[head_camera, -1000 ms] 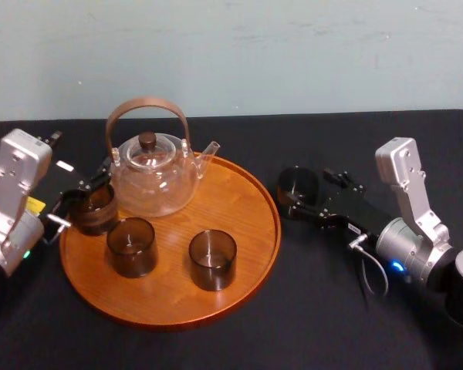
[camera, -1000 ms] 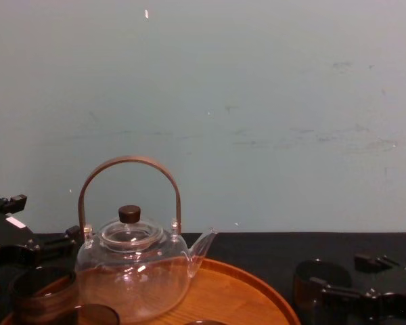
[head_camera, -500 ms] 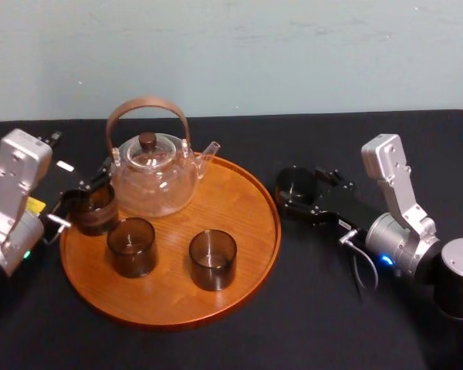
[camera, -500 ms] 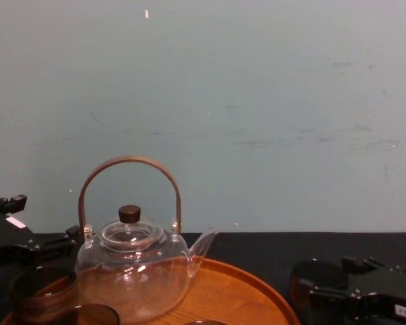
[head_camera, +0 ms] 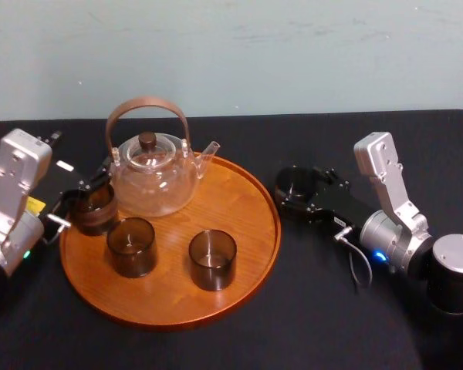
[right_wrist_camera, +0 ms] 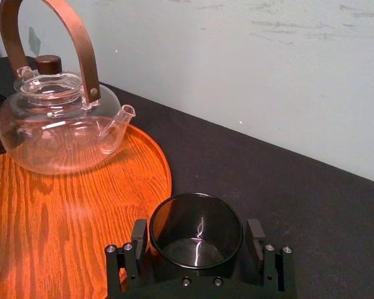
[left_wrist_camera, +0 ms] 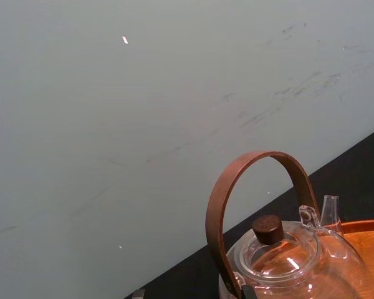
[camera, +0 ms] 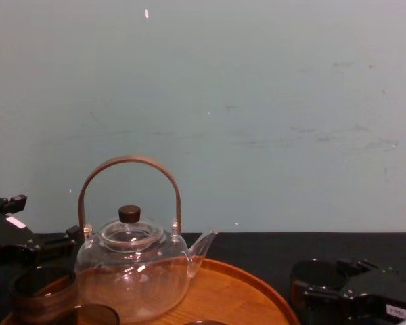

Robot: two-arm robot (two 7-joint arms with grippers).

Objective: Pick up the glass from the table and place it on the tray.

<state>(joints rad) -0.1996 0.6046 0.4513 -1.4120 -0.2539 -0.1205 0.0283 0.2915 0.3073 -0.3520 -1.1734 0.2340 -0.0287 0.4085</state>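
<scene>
The right gripper is straddling the dark glass, its fingers open around both walls and low enough to carry it upright; the glass is standing on the black table, just right of the tray; the raised rim is lying between them, so a lift is probably needed before crossing left; bare wood is lying open right of the teapot and beyond the tray glass; the left gripper is sitting at the tray's left edge, and I cannot tell whether it is open or closed.
</scene>
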